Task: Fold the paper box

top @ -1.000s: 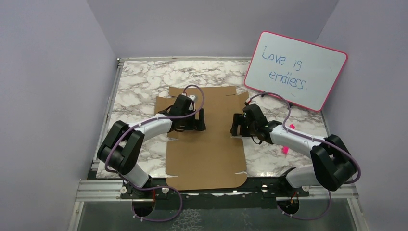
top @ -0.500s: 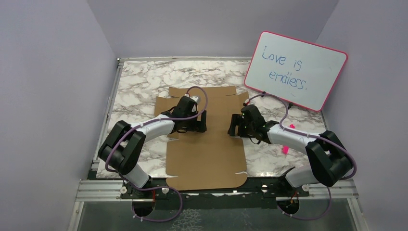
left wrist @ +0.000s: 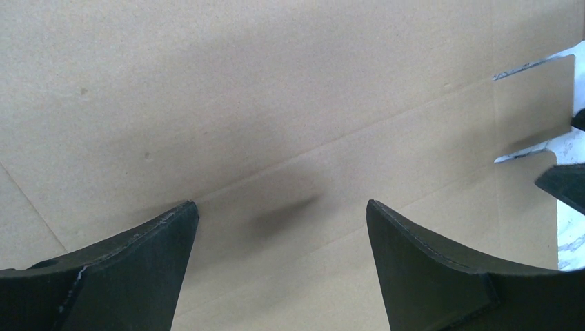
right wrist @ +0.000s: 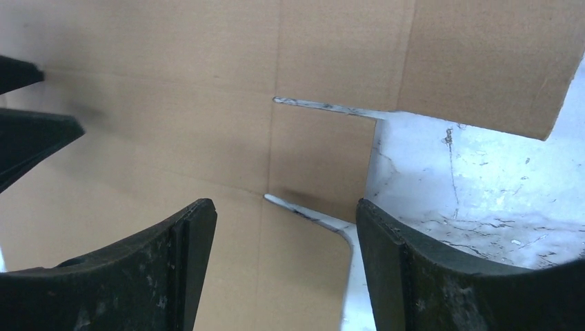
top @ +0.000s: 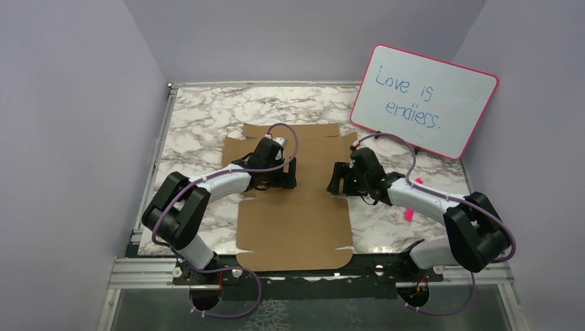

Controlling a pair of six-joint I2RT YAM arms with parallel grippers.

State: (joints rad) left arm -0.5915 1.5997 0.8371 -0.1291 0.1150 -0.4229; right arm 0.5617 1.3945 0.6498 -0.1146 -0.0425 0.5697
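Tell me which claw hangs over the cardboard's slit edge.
The right claw, above a tab at the paper box edge; the left claw hangs farther inside it.

One paper box (top: 293, 221), a single flat brown sheet. One whiteboard (top: 424, 100), bearing three blue words on two lines. One marbled counter (top: 207, 114). Two arms (top: 221, 183), each ending in one tool, so two in all: the left tool (top: 284, 172) and the right tool (top: 336, 179). Each has two dark fingers (left wrist: 117, 276), four altogether. Two purple cables (top: 283, 131), one looping along each arm. Two small pink marks (top: 408, 215) on the counter by the right arm. The right wrist view shows two slits (right wrist: 324, 107) cut into the sheet's edge.
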